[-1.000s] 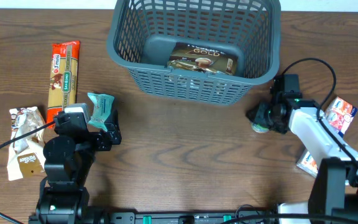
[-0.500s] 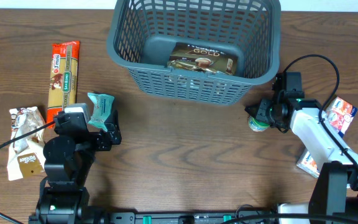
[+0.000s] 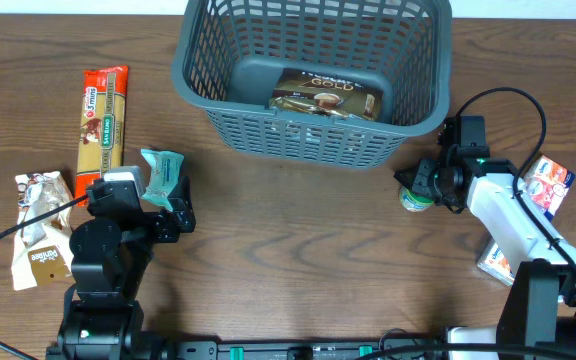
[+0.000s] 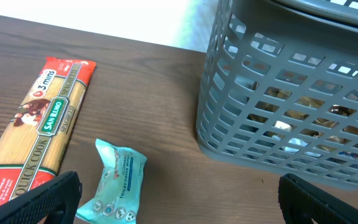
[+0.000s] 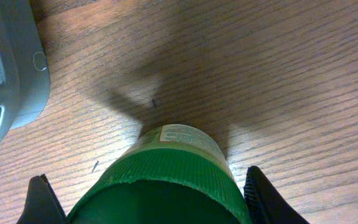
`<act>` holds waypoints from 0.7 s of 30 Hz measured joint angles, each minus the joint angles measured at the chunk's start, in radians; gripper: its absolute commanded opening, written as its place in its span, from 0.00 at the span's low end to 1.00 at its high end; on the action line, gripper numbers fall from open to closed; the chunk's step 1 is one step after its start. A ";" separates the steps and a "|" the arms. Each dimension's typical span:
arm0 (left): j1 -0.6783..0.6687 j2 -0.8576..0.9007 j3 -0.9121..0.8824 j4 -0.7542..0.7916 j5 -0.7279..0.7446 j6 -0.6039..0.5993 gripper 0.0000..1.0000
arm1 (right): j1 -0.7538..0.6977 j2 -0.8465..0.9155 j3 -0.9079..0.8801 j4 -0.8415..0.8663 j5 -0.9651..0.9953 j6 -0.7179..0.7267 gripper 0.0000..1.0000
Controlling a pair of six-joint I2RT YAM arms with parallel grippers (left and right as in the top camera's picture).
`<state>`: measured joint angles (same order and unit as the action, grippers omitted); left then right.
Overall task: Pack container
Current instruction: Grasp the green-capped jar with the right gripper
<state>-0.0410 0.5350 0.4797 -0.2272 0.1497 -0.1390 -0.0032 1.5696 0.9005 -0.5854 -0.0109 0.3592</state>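
Beside container (image 5: 10,81) corner — jar (image 5: 178,144) in right pincer (image 5: 148,200)

"How does the overhead view look?"
"Bright and even. The desk (image 3: 298,240) has no glare, and the basket (image 3: 308,140) casts only a faint, soft shadow at its front."
"And the wrist views?"
"On the left, the strip beyond the desk's far edge is blown out white, and the left tool (image 4: 179,202) shows dark, soft fingertips (image 4: 55,196). The right is dimmer: the bottle (image 5: 166,186) looms close, slightly soft, with broad shadows fanning behind it."
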 measured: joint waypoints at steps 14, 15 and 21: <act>0.000 0.000 0.000 0.000 0.000 0.000 0.98 | 0.000 -0.001 0.000 0.000 0.000 0.000 0.01; 0.000 0.000 0.000 0.000 0.000 0.000 0.99 | 0.000 -0.002 0.000 -0.001 0.000 0.000 0.01; 0.000 0.000 0.000 0.000 0.000 0.000 0.98 | 0.000 -0.016 -0.006 -0.011 -0.002 0.000 0.01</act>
<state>-0.0414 0.5350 0.4797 -0.2272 0.1497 -0.1390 -0.0032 1.5536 0.8944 -0.5964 -0.0132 0.3592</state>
